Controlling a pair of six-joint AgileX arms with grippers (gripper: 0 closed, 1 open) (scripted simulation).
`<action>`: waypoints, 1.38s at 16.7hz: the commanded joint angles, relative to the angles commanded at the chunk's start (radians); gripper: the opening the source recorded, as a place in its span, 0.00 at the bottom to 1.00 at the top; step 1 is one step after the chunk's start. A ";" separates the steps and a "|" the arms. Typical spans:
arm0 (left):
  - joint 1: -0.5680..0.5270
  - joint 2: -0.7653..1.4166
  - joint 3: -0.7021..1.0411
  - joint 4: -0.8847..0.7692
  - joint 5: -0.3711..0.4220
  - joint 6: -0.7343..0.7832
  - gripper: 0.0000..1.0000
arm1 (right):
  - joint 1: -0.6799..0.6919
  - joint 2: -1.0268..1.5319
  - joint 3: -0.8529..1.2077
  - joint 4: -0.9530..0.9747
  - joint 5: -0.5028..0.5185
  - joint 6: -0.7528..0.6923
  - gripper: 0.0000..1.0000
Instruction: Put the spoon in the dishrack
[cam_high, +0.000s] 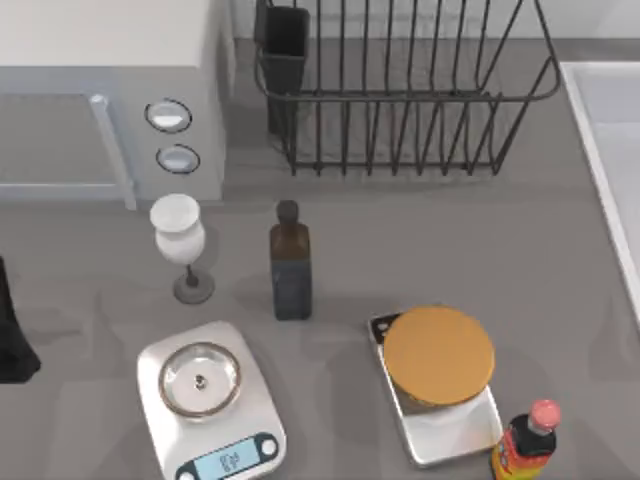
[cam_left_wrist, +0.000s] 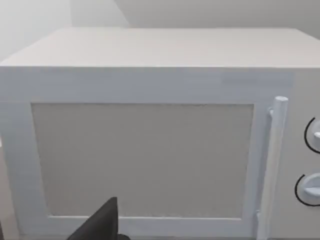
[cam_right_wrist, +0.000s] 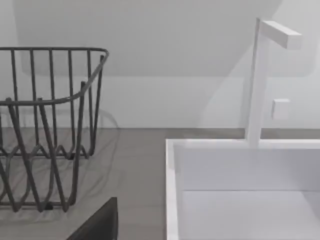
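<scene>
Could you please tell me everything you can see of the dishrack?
The dishrack is a large basket of dark, thin metal wire, with upright bars, a rounded rim and a zigzag wire base. It stands upright at the table's far edge, right of the microwave, and looks empty. A black rectangular utensil cup sits at its left corner.

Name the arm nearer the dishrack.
Right, likely: its wrist camera faces the dishrack beside the sink; the left arm sits at the table's left edge, facing the microwave.

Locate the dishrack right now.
The dishrack sits at the back of the table in the top view, right of the microwave and left of the sink, beyond the dark bottle.
</scene>
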 joint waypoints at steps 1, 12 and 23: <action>0.000 0.000 0.000 0.000 0.000 0.000 1.00 | 0.000 0.000 0.000 0.000 0.000 0.000 1.00; 0.000 0.000 0.000 0.000 0.000 0.000 1.00 | -0.264 0.570 0.386 -0.408 0.000 -0.394 1.00; 0.000 0.000 0.000 0.000 0.000 0.000 1.00 | -0.621 1.409 0.908 -0.978 0.000 -0.940 1.00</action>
